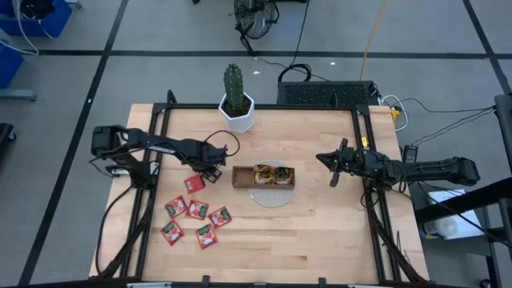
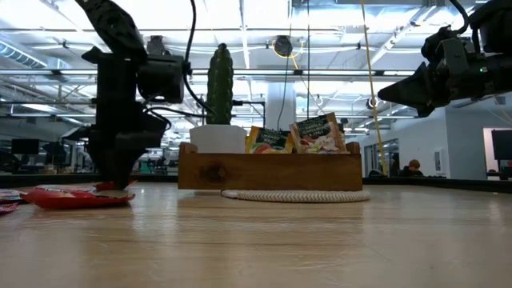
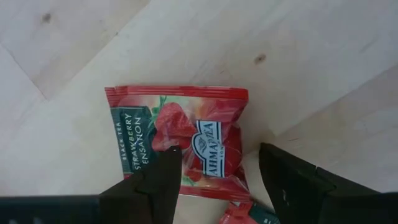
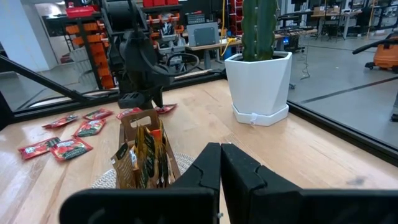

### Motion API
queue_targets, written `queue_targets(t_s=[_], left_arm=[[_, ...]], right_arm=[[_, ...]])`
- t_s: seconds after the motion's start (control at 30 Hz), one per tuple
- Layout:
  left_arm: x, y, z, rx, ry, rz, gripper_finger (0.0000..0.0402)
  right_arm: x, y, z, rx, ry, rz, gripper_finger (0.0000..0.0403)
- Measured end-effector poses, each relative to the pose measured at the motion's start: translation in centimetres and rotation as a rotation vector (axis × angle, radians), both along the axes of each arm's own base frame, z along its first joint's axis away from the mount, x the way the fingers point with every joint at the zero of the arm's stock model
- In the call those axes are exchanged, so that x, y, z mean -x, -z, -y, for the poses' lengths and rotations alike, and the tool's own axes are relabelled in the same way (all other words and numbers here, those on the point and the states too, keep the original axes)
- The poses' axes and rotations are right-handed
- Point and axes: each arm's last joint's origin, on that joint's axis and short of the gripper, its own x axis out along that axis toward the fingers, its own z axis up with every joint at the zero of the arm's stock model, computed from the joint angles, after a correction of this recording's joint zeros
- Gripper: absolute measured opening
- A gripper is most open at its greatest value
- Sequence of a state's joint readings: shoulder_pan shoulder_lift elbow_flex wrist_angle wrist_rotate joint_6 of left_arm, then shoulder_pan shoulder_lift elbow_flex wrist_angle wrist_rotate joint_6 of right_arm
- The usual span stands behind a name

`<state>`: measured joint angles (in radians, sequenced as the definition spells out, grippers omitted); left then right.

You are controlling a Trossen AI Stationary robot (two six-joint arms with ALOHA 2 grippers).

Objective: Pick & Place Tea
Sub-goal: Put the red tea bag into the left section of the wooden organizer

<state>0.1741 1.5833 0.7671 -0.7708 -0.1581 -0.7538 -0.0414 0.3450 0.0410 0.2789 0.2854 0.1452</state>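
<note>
Glossy red square strawberry tea sachet [image 3: 180,140] flat on pale wood-grain desk [image 3: 298,56], left gripper [image 3: 217,180] jaws apart straddling it, right gripper [image 4: 221,163] jaws together, raised.

place: workshop hall — orange shelving [image 4: 87,28] | ceiling strip lights [image 2: 264,12] | shop vacuum [image 4: 385,53]

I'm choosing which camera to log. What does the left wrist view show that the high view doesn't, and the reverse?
Left wrist only: the print on the red square strawberry tea sachet, between the left gripper's open jaws. High only: five more red sachets in full, the brown wooden tray, the white-potted green cactus, the right gripper aside. Both: that sachet on the wooden table.
</note>
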Motion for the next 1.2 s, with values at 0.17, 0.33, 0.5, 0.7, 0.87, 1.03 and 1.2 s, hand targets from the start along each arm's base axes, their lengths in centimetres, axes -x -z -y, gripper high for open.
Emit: queue_targets(t_s=[0.17,0.33,0.5,0.7,0.87,1.03,1.2], left_arm=[[-0.1,0.6,0.0,0.001,-0.008,-0.024,0.0218],[-0.1,0.6,0.0,0.007,-0.035,-0.020,0.0205],[-0.1,0.7,0.1,0.043,-0.047,-0.010,0.0132],[-0.1,0.7,0.1,0.040,-0.037,-0.012,0.0020],[-0.4,0.1,0.5,0.055,0.064,-0.057,0.0024],[-1.5,-2.9,2.2,-0.062,0.185,-0.167,0.0016],[-3.6,-6.9,5.5,-0.275,0.355,-0.124,0.0016]], right_arm=[[0.0,0.0,0.0,0.000,0.000,-0.001,0.0000],[0.0,0.0,0.0,0.000,0.000,0.000,0.0000],[0.0,0.0,0.0,0.000,0.000,0.000,0.0000],[0.0,0.0,0.0,0.000,0.000,0.000,0.0000],[0.0,0.0,0.0,0.000,0.000,-0.001,0.0000],[0.0,0.0,0.0,0.000,0.000,-0.001,0.0000],[0.0,0.0,0.0,0.000,0.000,0.000,0.0000]])
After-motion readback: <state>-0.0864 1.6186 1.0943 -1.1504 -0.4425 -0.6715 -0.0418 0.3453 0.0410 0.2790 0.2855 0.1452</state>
